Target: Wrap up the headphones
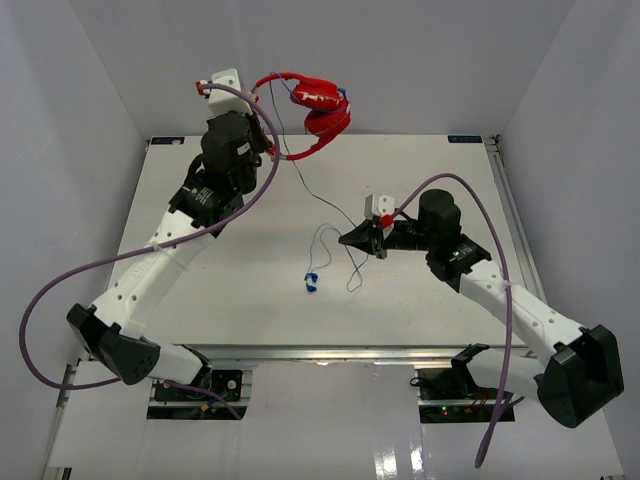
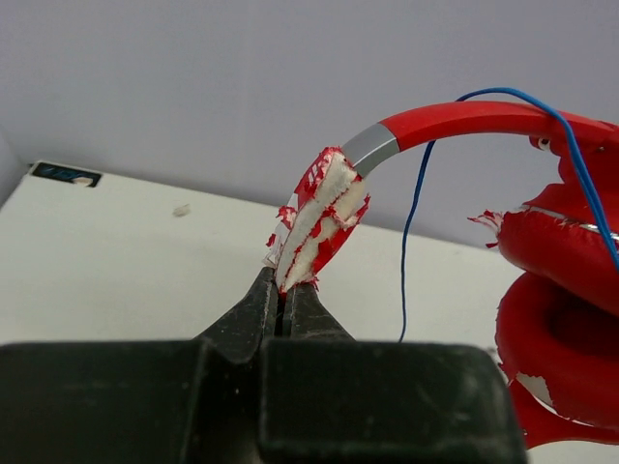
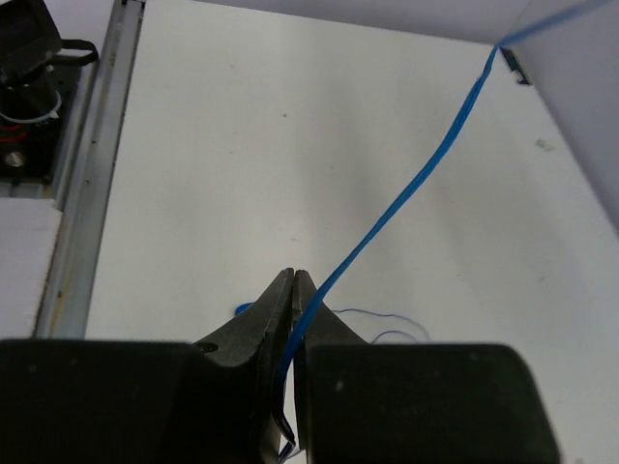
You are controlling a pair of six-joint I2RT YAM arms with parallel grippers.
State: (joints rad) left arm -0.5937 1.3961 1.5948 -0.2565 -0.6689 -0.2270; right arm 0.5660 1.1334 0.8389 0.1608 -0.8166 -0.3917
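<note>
L gripper (image 2: 287,287) pinched tight on the headphones (image 1: 318,108), up past the table (image 1: 400,320) far edge. R gripper (image 3: 294,282) squeezed the blue cord (image 3: 406,188), which ran far-left up to them.

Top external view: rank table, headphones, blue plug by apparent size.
1. table
2. headphones, held up off it by the left gripper, so nearer the camera and looking bigger; rank unaffected
3. blue plug, lying on the table at the end of the blue cord pinched by the right gripper
</note>
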